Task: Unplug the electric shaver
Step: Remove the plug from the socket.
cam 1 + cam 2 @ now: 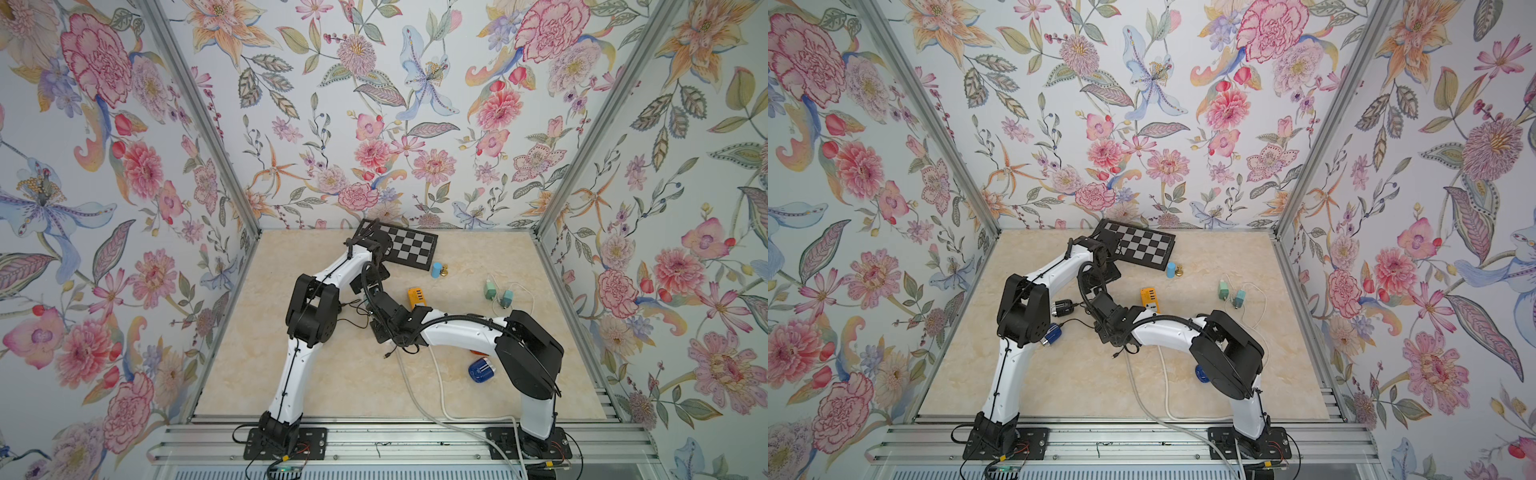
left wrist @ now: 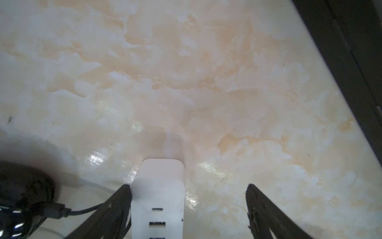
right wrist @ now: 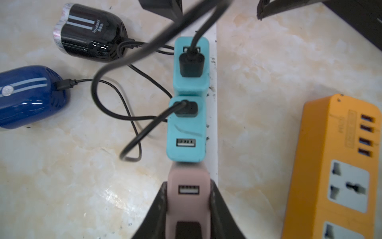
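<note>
Pink charger (image 3: 187,207) clamped by right gripper (image 3: 188,184) | left gripper (image 2: 189,186) spread wide, empty, about white power strip (image 2: 159,186) | black USB plug (image 3: 191,62) judged stiff, snug: to be pinched at body, not limp cord (image 3: 204,27)

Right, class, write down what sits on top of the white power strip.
Two teal adapters and a pink adapter stand in a row on the strip, a black USB plug in each teal one. The sockets beneath them are covered.
</note>
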You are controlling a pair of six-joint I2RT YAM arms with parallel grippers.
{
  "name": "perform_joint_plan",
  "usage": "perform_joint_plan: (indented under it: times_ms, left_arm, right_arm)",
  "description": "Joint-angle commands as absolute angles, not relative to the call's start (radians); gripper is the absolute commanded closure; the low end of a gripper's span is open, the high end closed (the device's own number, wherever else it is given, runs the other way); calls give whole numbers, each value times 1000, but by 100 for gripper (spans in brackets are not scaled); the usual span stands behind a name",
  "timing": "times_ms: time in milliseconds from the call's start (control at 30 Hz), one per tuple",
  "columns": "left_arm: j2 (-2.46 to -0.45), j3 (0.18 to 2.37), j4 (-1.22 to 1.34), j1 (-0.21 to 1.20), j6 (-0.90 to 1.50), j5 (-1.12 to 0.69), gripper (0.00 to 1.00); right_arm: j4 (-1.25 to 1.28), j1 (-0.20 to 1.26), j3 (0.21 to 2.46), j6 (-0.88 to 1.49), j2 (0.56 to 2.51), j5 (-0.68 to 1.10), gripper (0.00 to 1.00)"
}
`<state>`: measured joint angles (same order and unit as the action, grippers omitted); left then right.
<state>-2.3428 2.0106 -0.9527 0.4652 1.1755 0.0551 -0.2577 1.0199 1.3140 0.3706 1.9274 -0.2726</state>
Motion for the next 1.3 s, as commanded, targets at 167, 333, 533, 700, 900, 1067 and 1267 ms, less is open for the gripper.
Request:
perform_joint_plan:
  times_ms: [167,333,533,700,900,1067,1267]
  left_arm:
    - [-2366,1949,-967,468,1161,14,14]
    - [-2365,1934,-960,467,1172,29,19]
    - [-2402,1965,-962,467,1175,13,33]
    - [-2395,1956,-959,468,1175,18,45]
    - [-2401,1961,-953,469,1172,12,63]
    - [-2402,1954,-962,472,1169,19,64]
    - [-2410,1964,-968,479,1170,25,65]
  right_arm:
    - [-282,1035,1314,361,1916,-256,76]
    - [-281,1035,1318,364,1920,-261,76]
    - [-282,1035,1314,370,1916,-262,77]
    - [-281,1035,1315,371,1904,-274,79]
    - [-281,1043,1344,358,1905,-288,83]
    - [-281,1030,1350,388,1883,-269,83]
    - [-287,1083,1389,293,1895,-342,84]
